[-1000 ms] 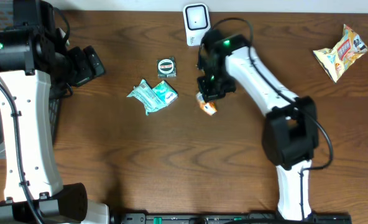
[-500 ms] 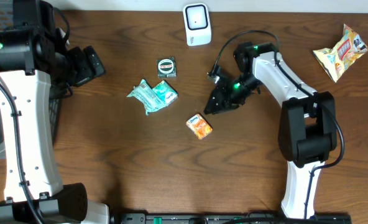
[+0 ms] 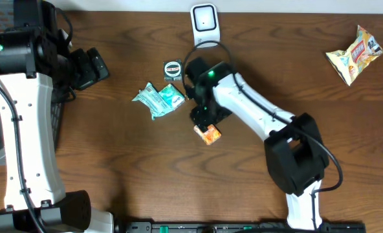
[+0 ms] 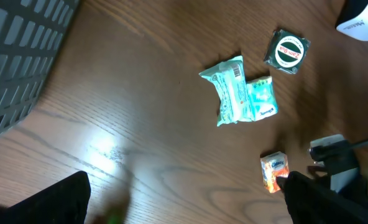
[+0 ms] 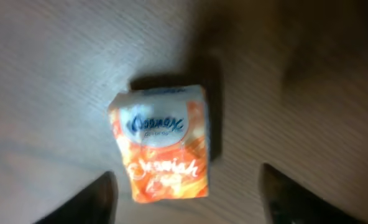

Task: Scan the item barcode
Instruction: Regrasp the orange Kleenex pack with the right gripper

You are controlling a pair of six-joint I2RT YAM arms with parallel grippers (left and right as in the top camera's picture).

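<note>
Right wrist is showing the right end effector [image 5: 190,196] hovering open by the orange packet [image 5: 162,146] mid-frame; closing off-centre could be sending it skidding away.

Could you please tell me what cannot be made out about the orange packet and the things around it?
Orange packet: its barcode; right wrist view is blurred and shows only the printed front.
Right gripper: its fingertips; overhead, its own body covers them.
Scanner: left wrist view, cut off by the top right corner.
Snack bag: its print; overhead, too small to read.
</note>
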